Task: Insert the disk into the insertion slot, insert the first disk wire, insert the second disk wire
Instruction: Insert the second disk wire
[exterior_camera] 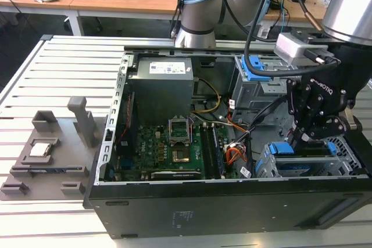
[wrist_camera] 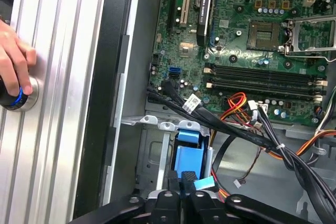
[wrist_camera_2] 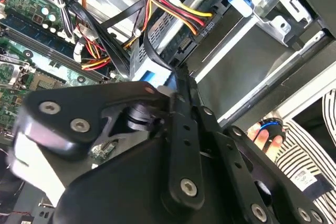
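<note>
The disk (exterior_camera: 305, 165), in a blue carrier (exterior_camera: 283, 148), lies inside the insertion slot (exterior_camera: 344, 154), a low grey perforated cage at the exterior view's right front of the open computer case. My gripper (exterior_camera: 302, 140) hangs just over the disk's connector end. In the second wrist view the gripper (wrist_camera_2: 181, 74) is shut on the end of a flat black disk wire (wrist_camera_2: 149, 45) that curls up to the fingertips. A bundle of red, yellow and black wires ends in a black plug (wrist_camera_2: 206, 25) on the disk's end. In the first wrist view the gripper (wrist_camera: 185, 182) is at the blue carrier (wrist_camera: 188, 153).
A taller grey cage with a blue latch (exterior_camera: 254, 72) stands behind the slot. Loose wire bundles (wrist_camera: 247, 124) cross between the motherboard (wrist_camera: 252, 40) and the cages. A person's hand (wrist_camera: 13, 59) rests on a blue-lit button (wrist_camera: 18, 95) on the ribbed table beside the case.
</note>
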Tool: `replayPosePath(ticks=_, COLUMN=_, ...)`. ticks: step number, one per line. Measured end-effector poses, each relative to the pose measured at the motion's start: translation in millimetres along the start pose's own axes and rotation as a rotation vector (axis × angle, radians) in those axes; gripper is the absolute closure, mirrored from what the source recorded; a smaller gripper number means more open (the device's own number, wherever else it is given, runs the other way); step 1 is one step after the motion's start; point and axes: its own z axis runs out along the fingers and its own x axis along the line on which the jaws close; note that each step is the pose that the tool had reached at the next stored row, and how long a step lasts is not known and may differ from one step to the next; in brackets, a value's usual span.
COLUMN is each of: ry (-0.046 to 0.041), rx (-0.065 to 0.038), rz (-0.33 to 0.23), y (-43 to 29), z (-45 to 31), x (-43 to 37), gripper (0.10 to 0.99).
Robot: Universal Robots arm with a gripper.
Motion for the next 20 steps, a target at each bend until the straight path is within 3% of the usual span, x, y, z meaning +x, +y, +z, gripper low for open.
replayPosePath(ticks=9, ry=-0.0001, rx=0.0, rz=0.0, y=0.1, z=0.2, x=0.7, gripper=0.98)
replayPosePath(ticks=10, ry=-0.0001, rx=0.0, rz=0.0, y=0.1, z=0.2, x=0.8, gripper=0.969)
replayPosePath(ticks=11, ry=-0.0001, rx=0.0, rz=0.0, y=0.1, z=0.2, x=0.9, gripper=0.847)
replayPosePath(ticks=12, ry=-0.0001, rx=0.0, rz=0.0, y=0.1, z=0.2, x=1.0, gripper=0.847)
replayPosePath(ticks=13, ry=-0.0001, rx=0.0, rz=0.0, y=0.1, z=0.2, x=1.1, gripper=0.784)
replayPosePath(ticks=20, ry=-0.0039, rx=0.001, rz=0.0, y=-0.1, z=0.1, x=-10.1, gripper=0.784)
